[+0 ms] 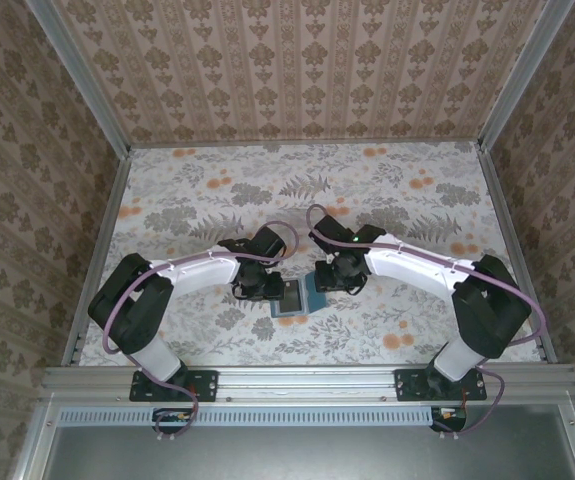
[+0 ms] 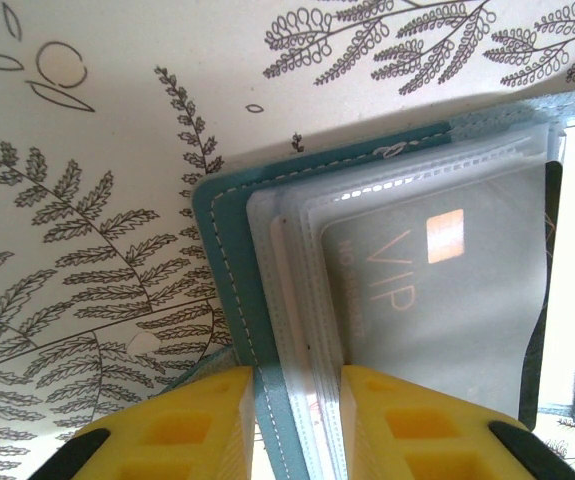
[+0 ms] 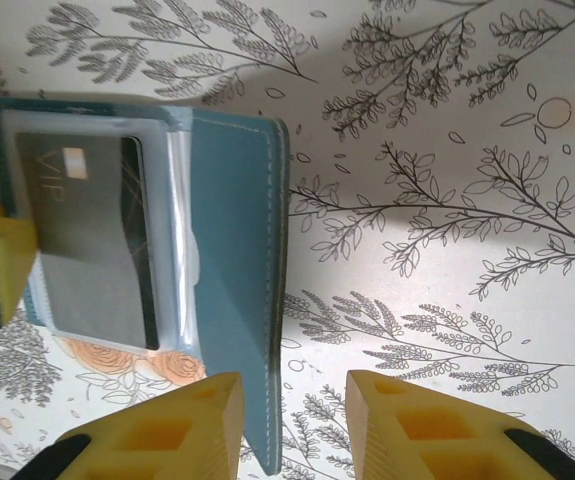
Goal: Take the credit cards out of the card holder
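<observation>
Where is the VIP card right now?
In the left wrist view the VIP card sits right of centre, inside a clear sleeve of the open card holder, just beyond the left fingers.

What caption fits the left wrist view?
Left gripper clamps the open card holder, a VIP credit card visible under clear sleeves.

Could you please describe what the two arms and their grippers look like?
Both the left arm and the right arm have white links between bulky black joints, with a purple cable looping along each. The left gripper and the right gripper carry blocky yellow fingers with square recesses moulded in and black parts behind them.
</observation>
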`<state>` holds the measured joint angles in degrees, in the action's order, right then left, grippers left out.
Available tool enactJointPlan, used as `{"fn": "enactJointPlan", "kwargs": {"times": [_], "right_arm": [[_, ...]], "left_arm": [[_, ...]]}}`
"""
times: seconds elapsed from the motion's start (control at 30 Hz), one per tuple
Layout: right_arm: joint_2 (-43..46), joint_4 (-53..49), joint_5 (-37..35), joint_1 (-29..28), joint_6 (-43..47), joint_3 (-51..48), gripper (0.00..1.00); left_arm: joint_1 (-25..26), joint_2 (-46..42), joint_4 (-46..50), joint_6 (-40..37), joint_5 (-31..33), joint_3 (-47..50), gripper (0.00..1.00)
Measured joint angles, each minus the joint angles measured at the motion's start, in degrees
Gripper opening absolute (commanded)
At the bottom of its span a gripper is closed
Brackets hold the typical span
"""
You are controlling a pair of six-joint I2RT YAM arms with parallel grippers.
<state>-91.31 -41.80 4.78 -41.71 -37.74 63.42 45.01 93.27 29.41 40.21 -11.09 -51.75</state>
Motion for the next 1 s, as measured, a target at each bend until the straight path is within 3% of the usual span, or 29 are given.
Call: {"fn": "enactJointPlan", "kwargs": {"times": [0.4,1.0], "right_arm": [[1.6,6.0,6.9,0.0,-0.5,0.2,0.29],[-7.9,12.5,9.2,3.3,-1.5,-3.8,0.27]], "left_arm": [[0.0,0.0,0.0,0.0,0.0,0.0,0.28],[0.0,0.0,0.2,-0.4,0.0,-0.2,0.32]]}}
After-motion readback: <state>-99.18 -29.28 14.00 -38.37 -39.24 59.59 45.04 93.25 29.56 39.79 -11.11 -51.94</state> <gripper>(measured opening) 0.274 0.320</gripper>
